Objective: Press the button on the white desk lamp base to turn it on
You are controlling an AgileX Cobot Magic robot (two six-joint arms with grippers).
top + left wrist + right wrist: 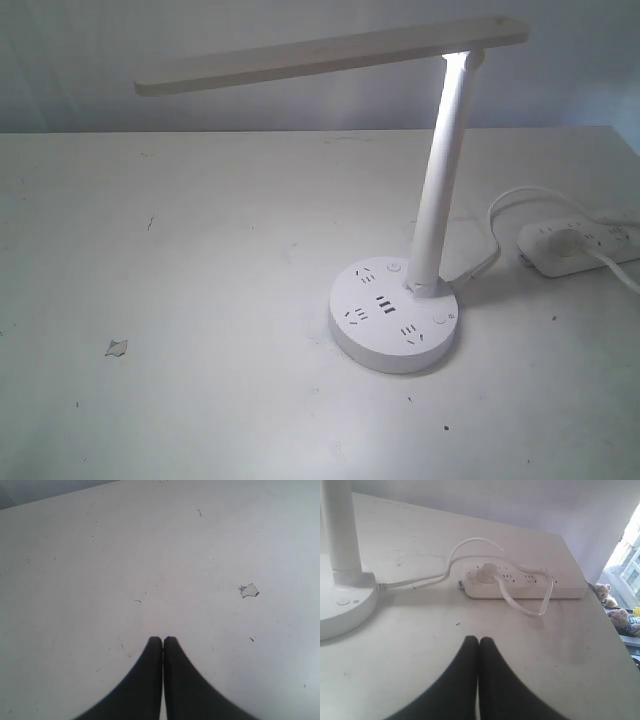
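The white desk lamp (440,190) stands right of centre on the table, its slim pole slanting up to a long flat bar head (330,55). Light glows where the pole meets the head. Its round white base (395,315) carries dark socket slots, USB ports and two small round buttons (395,267) (439,319). In the right wrist view the base (342,605) and one button (343,601) show at the edge, apart from my right gripper (479,639), which is shut and empty. My left gripper (163,639) is shut over bare table. Neither gripper appears in the exterior view.
An oblong white power strip (585,245) (525,582) lies at the table's right, with the lamp's plug and looping white cord (415,582) on it. A small chip (116,347) (249,590) lies on the table's left. The table's right edge (605,615) is near the strip.
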